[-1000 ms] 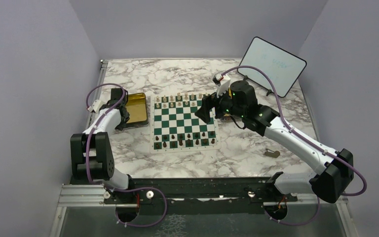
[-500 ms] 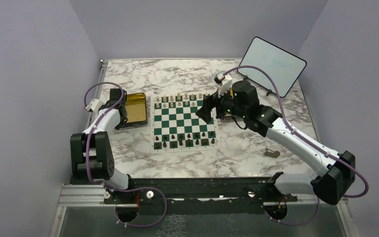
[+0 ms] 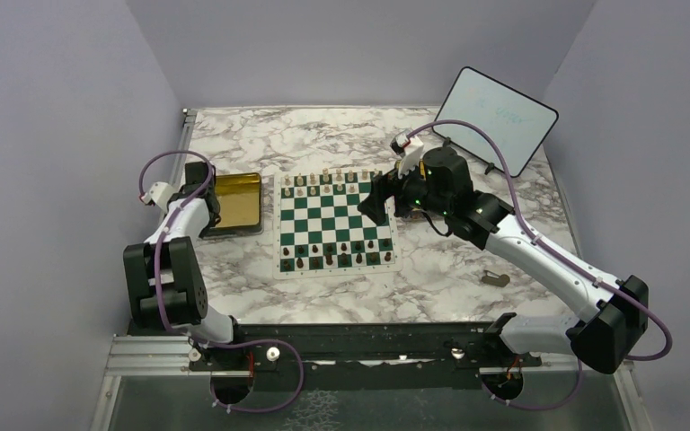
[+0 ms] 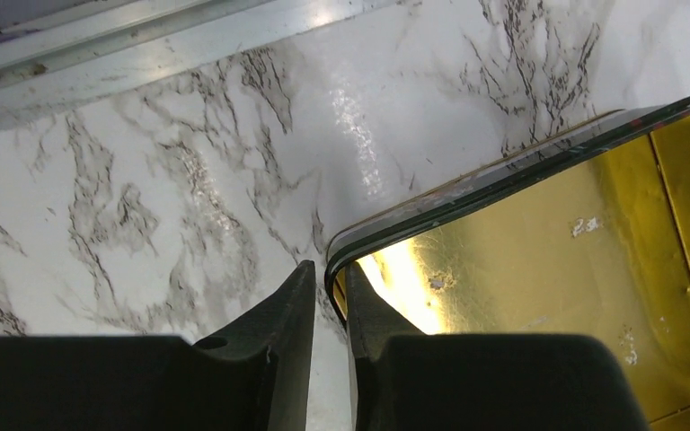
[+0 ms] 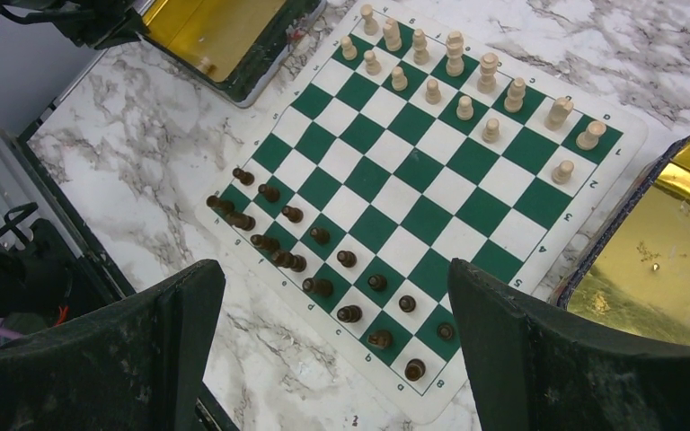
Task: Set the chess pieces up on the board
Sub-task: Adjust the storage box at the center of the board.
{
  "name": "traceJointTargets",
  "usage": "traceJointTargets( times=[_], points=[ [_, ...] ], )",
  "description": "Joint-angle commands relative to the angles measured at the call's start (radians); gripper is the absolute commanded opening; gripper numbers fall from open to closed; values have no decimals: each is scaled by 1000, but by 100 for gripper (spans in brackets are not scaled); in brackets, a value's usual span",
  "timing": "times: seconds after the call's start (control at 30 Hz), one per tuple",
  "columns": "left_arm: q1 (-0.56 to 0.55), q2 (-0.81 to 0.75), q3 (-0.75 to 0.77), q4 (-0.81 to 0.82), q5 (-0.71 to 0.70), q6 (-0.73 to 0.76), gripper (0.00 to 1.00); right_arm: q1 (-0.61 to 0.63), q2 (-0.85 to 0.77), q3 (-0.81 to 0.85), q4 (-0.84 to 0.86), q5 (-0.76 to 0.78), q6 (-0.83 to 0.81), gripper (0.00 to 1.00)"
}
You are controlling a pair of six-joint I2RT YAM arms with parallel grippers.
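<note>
The green and white board lies mid-table. Cream pieces stand in its two far rows and dark brown pieces in its two near rows. In the right wrist view the cream pieces and the dark pieces stand upright on the board. My right gripper hovers over the board's right edge, open and empty. My left gripper is left of the board. Its fingers are shut on the rim of a gold tray, one finger inside and one outside.
The left gold tray lies beside the board's left edge. A second gold tray lies at the board's right, mostly under my right arm. A whiteboard leans at the back right. A small grey object lies near front right. A metal rail edges the table.
My left gripper has moved left and very slightly to the front, and the left gold tray has shifted a little left with it. My right gripper has barely moved.
</note>
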Motion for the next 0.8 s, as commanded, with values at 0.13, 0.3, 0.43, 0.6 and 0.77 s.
traceJointTargets(
  times=[0.13, 0.3, 0.43, 0.6, 0.77],
  points=[
    [84, 45, 48, 65, -40, 130, 19, 0, -33, -4, -19, 25, -10, 100],
    [98, 66, 137, 74, -15, 194, 22, 0, -32, 8, -27, 32, -21, 100],
    [98, 20, 165, -3, 21, 107, 33, 0, -21, 16, -27, 23, -20, 100],
    [98, -80, 114, -46, 163, 6, 35, 0, -21, -3, -3, 12, -4, 100],
    [96, -145, 22, -45, 312, -62, 35, 0, -25, -11, -1, 13, -8, 100]
  ],
)
